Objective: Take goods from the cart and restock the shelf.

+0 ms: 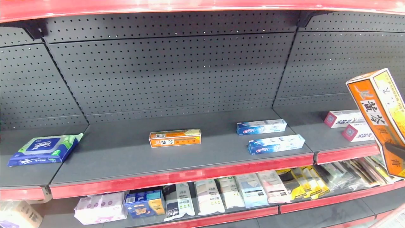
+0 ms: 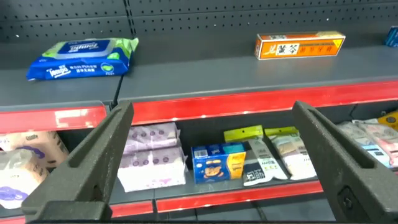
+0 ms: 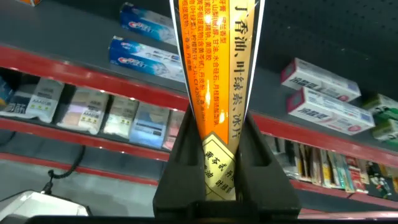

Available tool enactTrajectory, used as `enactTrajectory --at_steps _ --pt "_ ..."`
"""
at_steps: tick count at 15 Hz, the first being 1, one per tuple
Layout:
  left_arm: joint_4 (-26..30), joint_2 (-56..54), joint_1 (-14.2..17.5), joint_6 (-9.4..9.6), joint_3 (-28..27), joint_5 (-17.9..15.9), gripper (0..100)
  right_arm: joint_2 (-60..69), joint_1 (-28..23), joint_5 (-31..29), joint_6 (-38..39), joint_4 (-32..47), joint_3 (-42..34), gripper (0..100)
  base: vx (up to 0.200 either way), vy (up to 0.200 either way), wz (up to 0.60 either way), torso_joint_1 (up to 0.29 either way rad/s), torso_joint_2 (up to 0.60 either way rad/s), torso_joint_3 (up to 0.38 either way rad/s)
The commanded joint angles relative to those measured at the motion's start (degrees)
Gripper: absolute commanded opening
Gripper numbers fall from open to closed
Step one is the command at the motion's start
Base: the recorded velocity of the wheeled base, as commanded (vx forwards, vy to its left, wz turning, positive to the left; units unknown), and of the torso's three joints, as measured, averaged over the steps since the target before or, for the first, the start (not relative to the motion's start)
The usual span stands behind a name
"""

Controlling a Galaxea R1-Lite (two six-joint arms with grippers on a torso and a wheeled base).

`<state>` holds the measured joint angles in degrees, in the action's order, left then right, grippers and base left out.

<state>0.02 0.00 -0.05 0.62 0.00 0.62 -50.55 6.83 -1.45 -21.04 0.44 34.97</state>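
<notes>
A long orange box (image 1: pixel 378 114) is held tilted in the air at the far right, in front of the grey shelf (image 1: pixel 133 158). My right gripper (image 3: pixel 217 140) is shut on its lower end, and the box (image 3: pixel 214 68) rises between the two fingers. A matching orange box (image 1: pixel 175 138) lies flat mid-shelf and appears again as the orange box (image 2: pixel 300 45) in the left wrist view. My left gripper (image 2: pixel 214 130) is open and empty, held low before the shelf's red front edge (image 2: pixel 249 102).
Two blue toothpaste boxes (image 1: pixel 261 127) (image 1: pixel 276 144) and two white boxes with red ends (image 1: pixel 343 118) (image 1: pixel 359 132) lie on the shelf's right part. A blue wipes pack (image 1: pixel 44 149) lies at the left. The lower shelf (image 1: pixel 221 218) holds several packets and boxes.
</notes>
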Motion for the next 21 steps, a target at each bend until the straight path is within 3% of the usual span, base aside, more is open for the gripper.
enactTrajectory --at_steps 1,8,11,13,14,15,16,18,21 --pt "0.0 0.1 0.0 -0.01 0.0 0.0 100 2.1 0.1 0.7 0.1 0.0 -0.5 0 0.000 0.000 0.00 0.000 0.00 0.000" --pt "0.0 0.1 0.0 0.17 0.0 -0.1 100 4.7 -0.2 4.9 11.9 -0.1 -1.7 0 0.000 0.000 0.00 0.000 0.00 0.000" --pt "0.0 0.6 0.0 1.14 0.0 -1.0 100 6.1 -0.9 -1.7 12.1 -0.1 -1.8 0 0.000 0.000 0.00 0.000 0.00 0.000" --pt "-0.2 1.2 -0.2 3.77 -1.9 -9.1 100 6.1 -1.7 -2.4 12.8 -0.2 -0.9 0 0.000 0.000 0.00 0.000 0.00 0.000" --pt "0.1 11.3 -1.9 0.26 -12.1 -13.5 100 6.1 -2.3 -2.5 12.6 -0.1 -0.7 0 0.000 0.000 0.00 0.000 0.00 0.000" --pt "-0.9 24.3 -2.4 -4.40 -22.8 -14.8 100 5.8 -2.4 -2.8 12.4 -0.1 -0.4 0 0.000 0.000 0.00 0.000 0.00 0.000" --pt "-2.0 29.4 -2.4 -6.16 -27.5 -15.1 100 5.7 -2.4 -3.2 12.4 0.0 -0.2 0 0.000 0.000 0.00 0.000 0.00 0.000" --pt "-3.0 49.4 -1.4 -7.48 -41.0 -13.6 100 5.3 -2.4 -7.5 12.3 -0.1 -0.1 0 0.000 0.000 0.00 0.000 0.00 0.000" --pt "-3.1 67.9 0.0 -8.88 -42.7 -12.3 100 5.6 -2.0 -7.7 10.5 -0.1 -0.3 0 0.000 0.000 0.00 0.000 0.00 0.000"
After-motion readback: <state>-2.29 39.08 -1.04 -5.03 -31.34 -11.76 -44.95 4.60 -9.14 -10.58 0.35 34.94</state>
